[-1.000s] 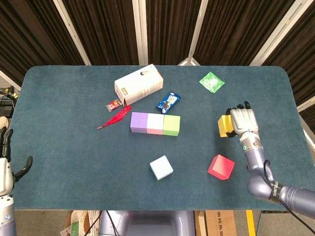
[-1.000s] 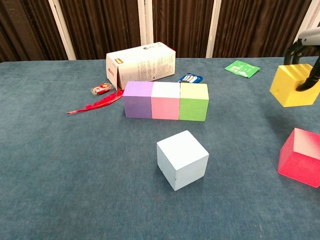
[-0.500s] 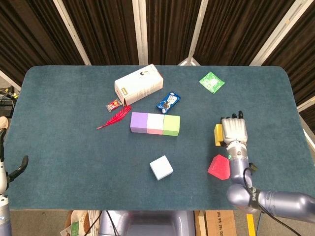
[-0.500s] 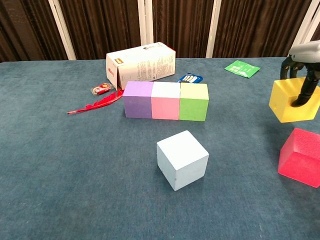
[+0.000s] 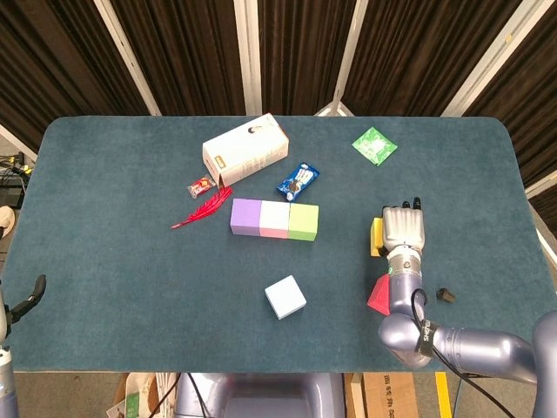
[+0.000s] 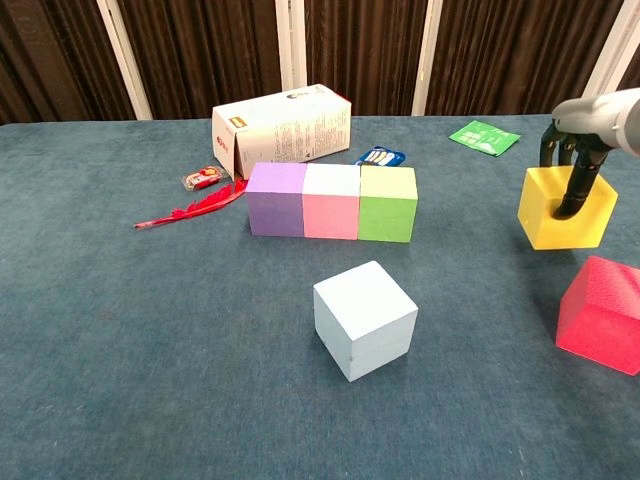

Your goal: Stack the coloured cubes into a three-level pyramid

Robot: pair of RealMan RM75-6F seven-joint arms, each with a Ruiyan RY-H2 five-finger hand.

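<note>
Yellow cube aloft in right hand's fingers; box print unreadable.

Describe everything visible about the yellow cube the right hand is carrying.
The yellow cube is a plain, matte block with smooth faces and crisp edges, no markings showing. The right hand grips it from above, dark fingers draped over its front face. It hangs slightly tilted and looks lifted clear of the blue-green felt table, above and just behind the red cube, apparently without touching it. It is well to the right of the purple-pink-green row of cubes. From the head view the hand hides most of it.
</note>
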